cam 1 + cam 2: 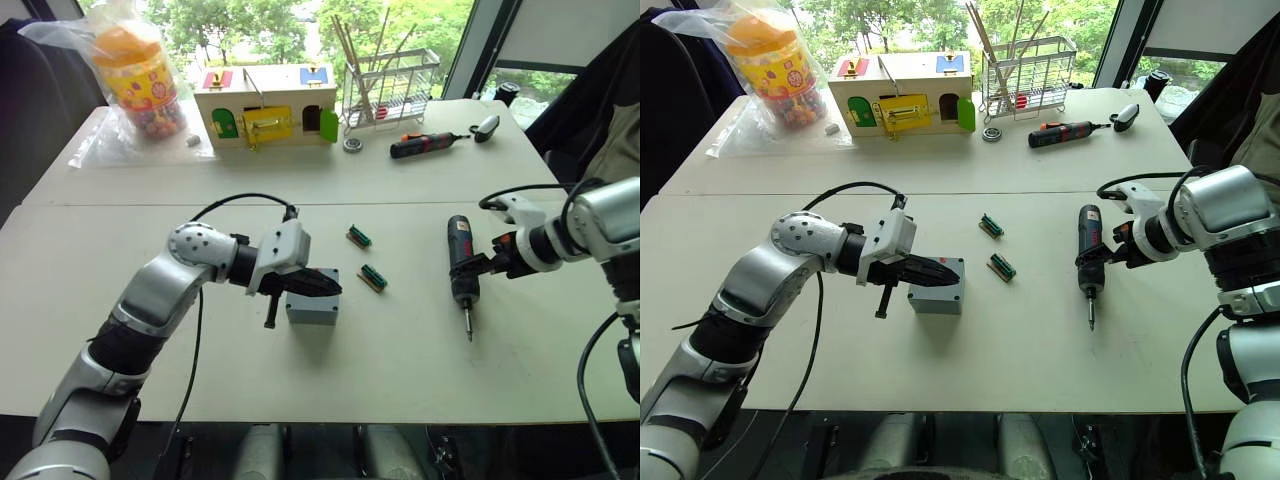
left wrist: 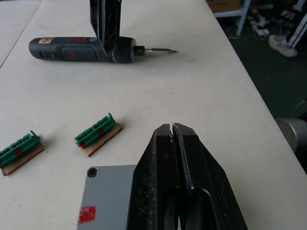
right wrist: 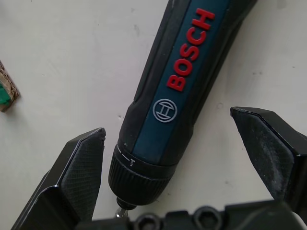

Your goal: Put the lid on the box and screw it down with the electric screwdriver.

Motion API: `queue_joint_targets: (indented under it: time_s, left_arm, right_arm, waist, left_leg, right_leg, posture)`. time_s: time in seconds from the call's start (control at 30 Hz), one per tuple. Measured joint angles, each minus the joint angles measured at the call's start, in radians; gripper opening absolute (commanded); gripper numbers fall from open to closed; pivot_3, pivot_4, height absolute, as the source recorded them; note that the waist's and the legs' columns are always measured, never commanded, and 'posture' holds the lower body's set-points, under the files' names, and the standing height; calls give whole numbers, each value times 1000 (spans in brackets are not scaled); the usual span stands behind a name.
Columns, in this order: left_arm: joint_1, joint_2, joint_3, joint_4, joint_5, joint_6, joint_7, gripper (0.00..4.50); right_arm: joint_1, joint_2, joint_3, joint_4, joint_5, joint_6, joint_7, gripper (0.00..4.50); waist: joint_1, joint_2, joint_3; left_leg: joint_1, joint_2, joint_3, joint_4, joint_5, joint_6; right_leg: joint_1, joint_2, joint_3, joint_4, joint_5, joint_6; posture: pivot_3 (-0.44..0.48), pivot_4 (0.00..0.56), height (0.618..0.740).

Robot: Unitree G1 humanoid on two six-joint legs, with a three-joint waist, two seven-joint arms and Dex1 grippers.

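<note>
I am holding my left jaws (image 1: 322, 287) pressed together, fingertip to fingertip, over the top of the box (image 1: 312, 309), which is sitting at the center of the frame on the white surface (image 1: 400, 370); from my left wrist I am seeing its grey top face with a screw hole at one corner and a small red mark, so the lid (image 2: 106, 197) appears to be lying on it already (I cannot tell whether any screw is in). My right jaws (image 3: 182, 158) are standing wide open, one finger on either side of the electric screwdriver (image 1: 460, 262) near its chuck, with a gap showing between each pad and the dark blue body. The tool is lying flat at center right of the frame, bit pointing toward the bottom edge. Between the box and the tool, two small green terminal blocks (image 1: 372, 277) are lying apart from each other. Along the top of the frame a wooden toy house (image 1: 265, 105), a wire rack (image 1: 392, 88), a smaller black-and-red screwdriver (image 1: 425, 145) and a bagged jar (image 1: 137, 75) are resting.
</note>
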Motion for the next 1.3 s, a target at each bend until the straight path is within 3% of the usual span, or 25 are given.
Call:
queue_joint_targets:
  time_s: [0.1,0.17,0.37,0.67,0.83,0.97,1.1,1.23,1.3]
  left_arm:
    - [25,2,7,-12,-1,14,28,0]
    - [45,3,9,-20,-3,18,44,0]
    - [70,9,23,-40,-7,26,67,0]
    - [77,8,51,-11,-9,16,76,0]
    - [80,31,96,58,-33,18,54,0]
    - [74,58,134,90,-67,44,31,0]
    - [71,94,151,106,-76,69,9,0]
    - [70,101,150,107,-91,106,-6,0]
    - [66,90,144,111,-90,118,-5,0]
  right_arm:
    - [-28,0,80,2,-22,-25,52,4471]
    - [-28,3,118,6,-41,-46,78,4046]
    - [-23,0,144,15,-89,-78,119,1899]
    - [-21,25,89,74,-109,-70,117,1830]
    - [-105,89,-85,229,-114,-78,43,1830]
    - [-193,169,-482,233,-56,-156,-95,1830]
    - [-17,372,-815,-141,52,-392,-223,1830]
    - [220,564,-824,-443,97,-484,-323,1830]
    - [299,729,-853,-547,192,-495,-379,1830]
  waist:
    - [2,0,0]
    - [3,0,0]
    - [3,0,0]
    - [3,0,0]
    - [-3,2,1]
    - [-2,3,2]
    - [1,1,1]
    - [1,1,1]
    - [-4,1,1]
  left_leg:
    - [0,0,0,0,0,0]
    - [0,0,0,0,0,0]
    - [0,0,-1,0,0,0]
    - [0,0,-1,1,0,0]
    - [-1,-1,1,0,0,0]
    - [-1,1,1,-2,1,-2]
    - [-2,3,0,-3,1,-2]
    - [-3,1,1,0,2,-4]
    - [-3,1,1,0,2,-4]
  right_leg:
    - [0,0,0,0,0,0]
    - [0,0,0,0,0,0]
    - [0,0,-1,0,0,0]
    - [1,0,-1,0,0,0]
    - [-3,0,1,1,0,0]
    - [-4,2,0,1,0,0]
    - [-3,1,-1,2,0,0]
    - [-2,-2,0,2,0,0]
    - [-3,-2,0,3,0,0]
  posture:
    - [0,150,736]
    - [0,150,736]
    - [0,150,736]
    - [0,150,736]
    - [0,150,736]
    - [0,150,736]
    - [0,150,736]
    - [0,150,736]
    - [0,150,736]
